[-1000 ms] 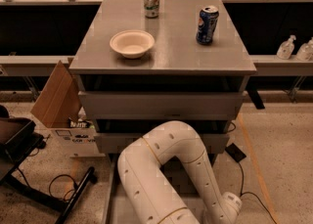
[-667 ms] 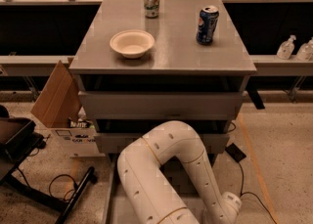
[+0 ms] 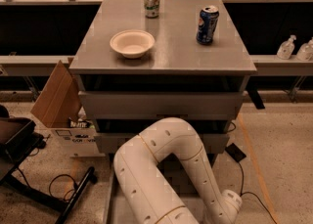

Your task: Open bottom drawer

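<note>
bottom drawer: lowest flat grey handle-less front (image 3: 106,144) of the grey cabinet (image 3: 181,52), right down by the floor. Looks pulled open, and its middle is hidden behind the arm.
handling: I'd guess stiff, sliding on rails, not fragile. The face is smooth with no handle, so hook the top lip near the centre or it might rack.
gripper: out of sight, somewhere past the chunky white arm's (image 3: 161,169) wrist, low and right of the drawer. Can't tell if it's grasping anything.
on top: shallow white bowl (image 3: 132,43) and blue soda can (image 3: 207,25), so pull gently.
</note>
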Tool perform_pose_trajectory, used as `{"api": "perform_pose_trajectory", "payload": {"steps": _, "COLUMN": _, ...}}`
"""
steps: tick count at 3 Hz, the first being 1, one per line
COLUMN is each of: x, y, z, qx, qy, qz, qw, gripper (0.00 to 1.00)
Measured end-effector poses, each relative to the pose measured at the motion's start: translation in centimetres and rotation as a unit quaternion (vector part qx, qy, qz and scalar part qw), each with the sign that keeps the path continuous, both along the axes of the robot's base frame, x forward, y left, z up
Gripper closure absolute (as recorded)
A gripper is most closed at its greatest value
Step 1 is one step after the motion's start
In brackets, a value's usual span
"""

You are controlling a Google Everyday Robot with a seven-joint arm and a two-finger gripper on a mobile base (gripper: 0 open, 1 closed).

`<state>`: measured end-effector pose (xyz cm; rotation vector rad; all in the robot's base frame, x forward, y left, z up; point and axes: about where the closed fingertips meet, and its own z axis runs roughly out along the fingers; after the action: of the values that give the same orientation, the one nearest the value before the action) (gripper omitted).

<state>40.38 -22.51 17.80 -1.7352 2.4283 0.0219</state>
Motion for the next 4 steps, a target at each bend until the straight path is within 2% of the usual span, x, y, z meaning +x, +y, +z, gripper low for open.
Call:
{"api": "perform_pose_trajectory", "payload": {"steps": 1, "x": 1.9, "y": -1.5, "z": 5.0, "qx": -0.005, "qy": -0.023, "qz": 0.003, "qw": 0.9997, "gripper": 0.73}}
{"api": "perform_pose_trajectory", "payload": {"steps": 2, "x": 2.8, "y": -4.1, "z": 14.8, "qx": -0.011, "qy": -0.085, "qz": -0.001, "qw": 0.9963, "gripper": 1.0}}
{"api": "perform_pose_trajectory", "payload": {"steps": 3, "x": 0.4, "y": -7.1, "z": 23.3, "qx": 0.001, "qy": -0.15, "qz": -0.035, "qw": 0.9881, "gripper": 1.0}}
{"api": "perform_pose_trajectory", "payload": {"steps": 4, "x": -3.6, "y": -10.6, "z": 31.0, "qx": 0.028, "qy": -0.219, "qz": -0.096, "qw": 0.9705, "gripper": 1.0}}
